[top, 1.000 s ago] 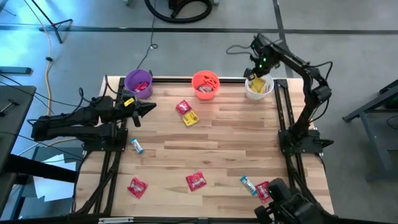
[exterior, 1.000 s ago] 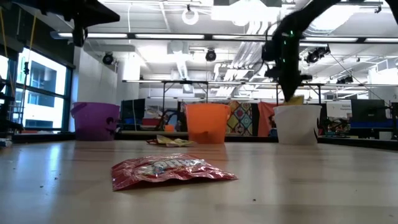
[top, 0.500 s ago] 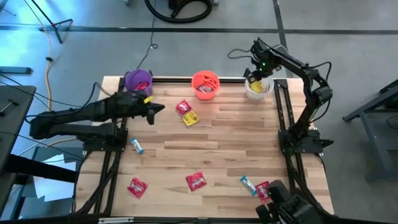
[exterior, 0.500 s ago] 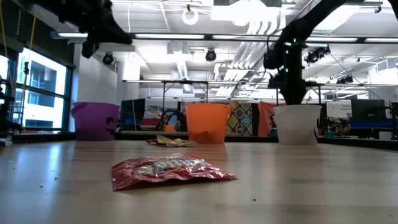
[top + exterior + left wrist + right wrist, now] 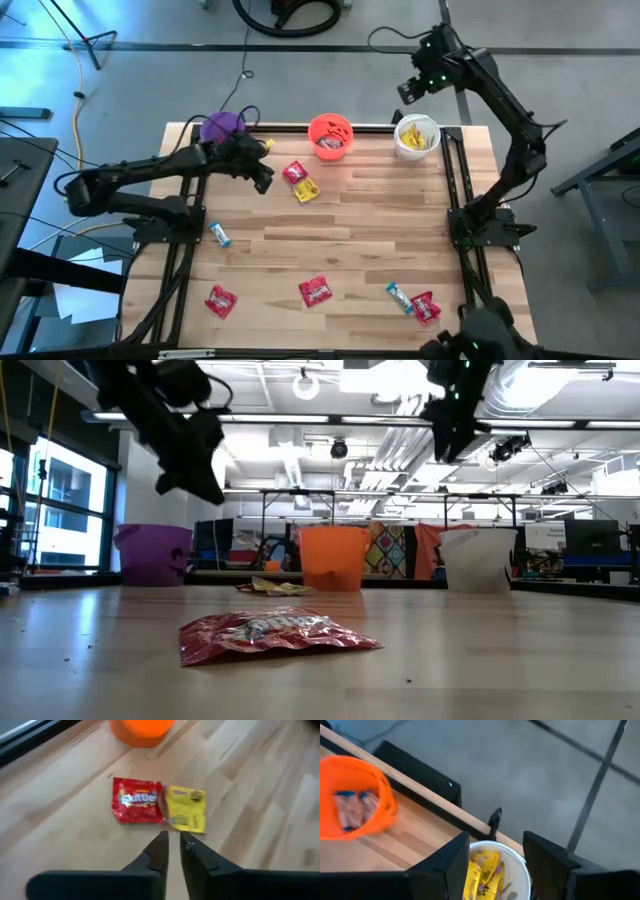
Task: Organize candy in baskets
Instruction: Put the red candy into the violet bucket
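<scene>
Yellow packet just beyond left jaws

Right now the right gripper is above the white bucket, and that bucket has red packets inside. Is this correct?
Not quite. The right gripper is above the white bucket, but the packets inside it are yellow, not red. The right wrist view shows this, and the high view agrees.

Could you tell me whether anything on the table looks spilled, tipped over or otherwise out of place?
Nothing is tipped or spilled. The purple bucket, orange bucket and white bucket stand upright. Loose candy lies unsorted, including a red packet touching a yellow packet.
</scene>
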You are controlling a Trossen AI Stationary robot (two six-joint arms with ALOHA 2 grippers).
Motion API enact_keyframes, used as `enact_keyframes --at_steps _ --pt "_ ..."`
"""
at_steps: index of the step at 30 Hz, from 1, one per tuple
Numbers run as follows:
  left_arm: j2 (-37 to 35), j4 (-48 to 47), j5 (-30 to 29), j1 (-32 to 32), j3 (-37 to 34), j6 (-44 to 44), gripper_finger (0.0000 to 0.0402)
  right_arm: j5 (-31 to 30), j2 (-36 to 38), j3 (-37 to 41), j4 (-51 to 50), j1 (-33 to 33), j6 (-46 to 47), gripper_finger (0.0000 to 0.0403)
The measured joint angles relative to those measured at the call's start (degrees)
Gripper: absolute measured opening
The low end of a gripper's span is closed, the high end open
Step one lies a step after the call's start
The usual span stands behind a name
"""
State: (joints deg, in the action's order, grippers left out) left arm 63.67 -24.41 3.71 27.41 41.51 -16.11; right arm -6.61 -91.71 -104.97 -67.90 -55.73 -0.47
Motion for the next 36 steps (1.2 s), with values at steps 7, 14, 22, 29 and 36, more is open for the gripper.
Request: enact_keyframes --at_steps 7,14,22,29,36 --pt "9.5 10.4 -0.6 0.2 0.0 9.5 0.011 0.0 4.5 -0.6 0.0 4.0 0.7 0.0181" --pt "19.3 15.2 -0.7 0.4 0.0 12.6 0.017 0.0 5.9 -0.6 0.0 6.5 1.7 0.0181" --pt "26.7 19.3 -2.9 0.4 0.0 9.4 0.02 -0.1 5.9 -0.5 0.0 6.8 1.9 0.0181" --pt "31.8 21.5 -5.0 2.0 0.0 7.2 0.0205 -0.2 5.9 -0.5 0.2 6.8 1.7 0.0181" --pt "34.9 25.4 -4.9 2.2 0.2 10.5 0.0198 -0.2 5.9 -0.5 0.9 6.8 1.5 0.0181"
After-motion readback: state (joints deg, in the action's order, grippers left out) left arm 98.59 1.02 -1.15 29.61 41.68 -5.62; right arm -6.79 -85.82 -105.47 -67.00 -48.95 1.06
